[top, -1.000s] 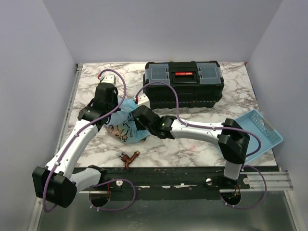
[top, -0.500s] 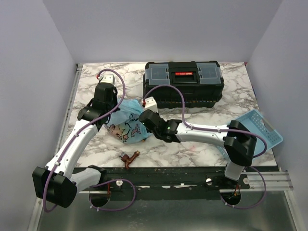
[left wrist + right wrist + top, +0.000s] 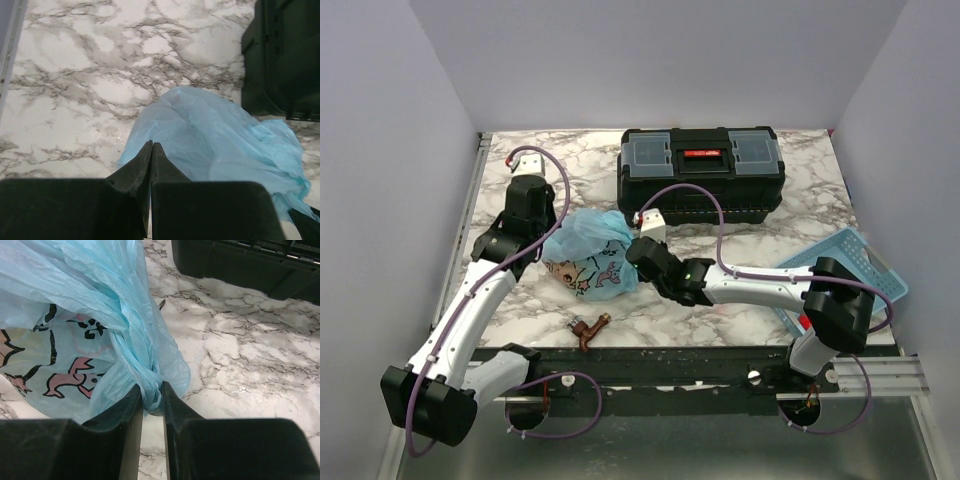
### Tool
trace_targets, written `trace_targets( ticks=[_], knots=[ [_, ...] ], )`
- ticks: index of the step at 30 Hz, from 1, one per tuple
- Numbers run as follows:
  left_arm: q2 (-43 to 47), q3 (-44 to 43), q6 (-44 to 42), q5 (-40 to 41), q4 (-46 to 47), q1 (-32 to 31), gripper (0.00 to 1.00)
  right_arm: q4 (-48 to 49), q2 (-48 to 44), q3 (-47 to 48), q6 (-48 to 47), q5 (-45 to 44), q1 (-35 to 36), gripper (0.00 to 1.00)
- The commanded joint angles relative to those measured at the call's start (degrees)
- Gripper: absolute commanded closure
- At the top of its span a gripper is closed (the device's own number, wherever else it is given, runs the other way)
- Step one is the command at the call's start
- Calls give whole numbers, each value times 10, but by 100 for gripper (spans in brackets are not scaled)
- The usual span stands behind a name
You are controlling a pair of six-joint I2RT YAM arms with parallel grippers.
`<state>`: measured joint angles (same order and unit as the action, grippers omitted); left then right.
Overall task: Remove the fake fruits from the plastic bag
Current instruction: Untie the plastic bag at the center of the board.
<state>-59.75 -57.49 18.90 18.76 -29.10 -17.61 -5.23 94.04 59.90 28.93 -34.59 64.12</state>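
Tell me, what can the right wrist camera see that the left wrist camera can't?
Only the right wrist view shows the pink cartoon animals printed on the thin light-blue plastic bag, and the right gripper pinching a twisted bunch of it. Only the left wrist view shows the left gripper, shut tight at the bag's plain edge; whether it holds any plastic is unclear. Both show the bag, the white marble-patterned table and the black plastic toolbox.
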Motion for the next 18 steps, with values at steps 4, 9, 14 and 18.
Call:
trace_targets(
  ticks=[4,9,14,18],
  knots=[
    [19,28,-77,-305,79,-11,70,34,-10,11,11,14,2,78],
    [2,22,-111,-260,69,-70,45,47,-18,2,12,30,2,79],
    [-34,14,-120,-137,50,-108,19,73,-20,-4,12,41,2,79],
    [-75,-4,-111,-113,27,-121,1,82,-20,-4,9,54,2,80]
  ],
)
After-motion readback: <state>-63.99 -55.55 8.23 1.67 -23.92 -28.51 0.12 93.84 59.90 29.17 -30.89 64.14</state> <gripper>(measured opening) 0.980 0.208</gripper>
